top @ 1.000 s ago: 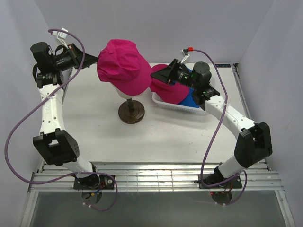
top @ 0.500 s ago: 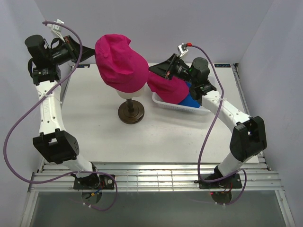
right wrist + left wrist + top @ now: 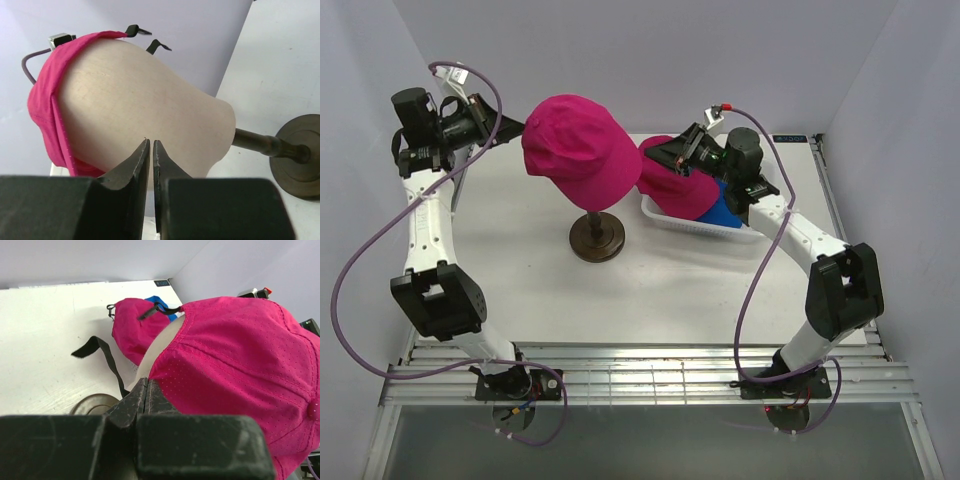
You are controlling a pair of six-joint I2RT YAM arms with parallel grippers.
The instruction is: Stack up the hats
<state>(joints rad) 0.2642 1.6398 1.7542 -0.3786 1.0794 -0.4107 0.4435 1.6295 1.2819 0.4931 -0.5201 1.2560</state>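
Observation:
A magenta-pink cap sits over the cream mannequin head. My left gripper is shut on the cap's rear edge; in the left wrist view the closed fingertips meet the cap's hem beside the bare head. A second pink cap and a blue cap lie in the white basket. My right gripper hovers over that second pink cap, between it and the head. Its jaws are all but closed with nothing seen between them, facing the head. The fourth cap is hidden.
The head stands on a dark rod and round base mid-table, also in the right wrist view. Loose black strap ends hang from the caps. Walls close in at left, back and right.
My left gripper eased the pink cap a little further down on the head. My right gripper rose a little and settled back by the basket.

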